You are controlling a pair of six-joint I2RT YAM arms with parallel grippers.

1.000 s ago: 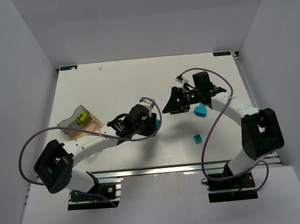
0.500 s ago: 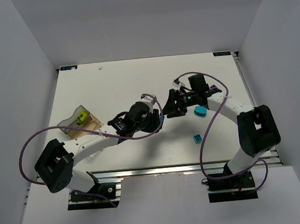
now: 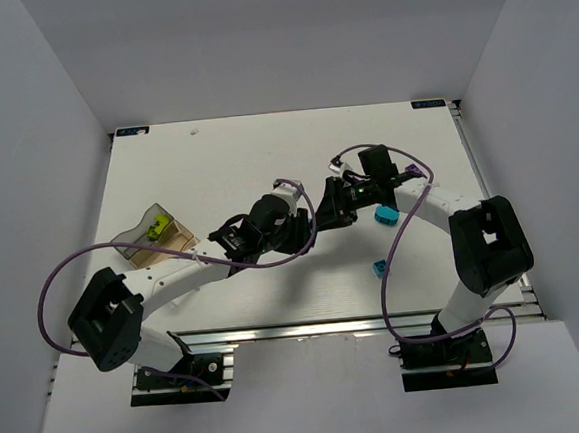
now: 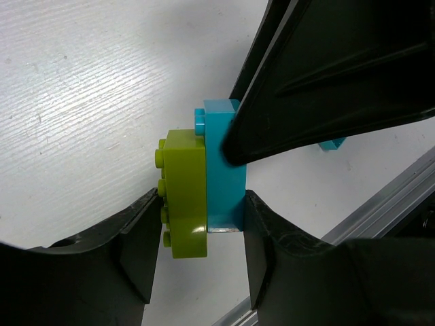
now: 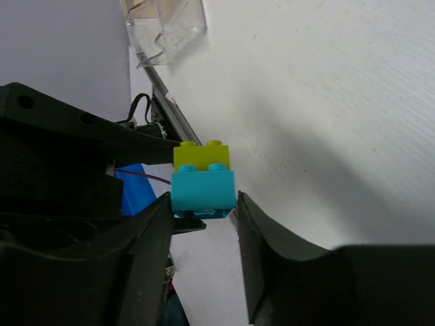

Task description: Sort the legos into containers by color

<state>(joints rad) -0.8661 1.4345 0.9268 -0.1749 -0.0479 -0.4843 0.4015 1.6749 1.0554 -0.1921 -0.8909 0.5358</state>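
Brick pair: lime brick and cyan brick stuck together, mid-table between both arms.
Left gripper: partly closed, fingers clamping the brick pair from both sides.
Right gripper: narrowed around the cyan brick alone, pads apparently touching it.
Container: far left of the table, lime piece inside.
Loose: rounded cyan piece and square cyan piece beside the right arm.

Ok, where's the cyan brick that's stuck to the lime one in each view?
Top external: hidden where left end effector meets right end effector.
Left wrist: cyan brick, centre, right of lime brick.
Right wrist: cyan brick, centre, under lime brick.
Shared landmark: the lime brick, both wrist views.
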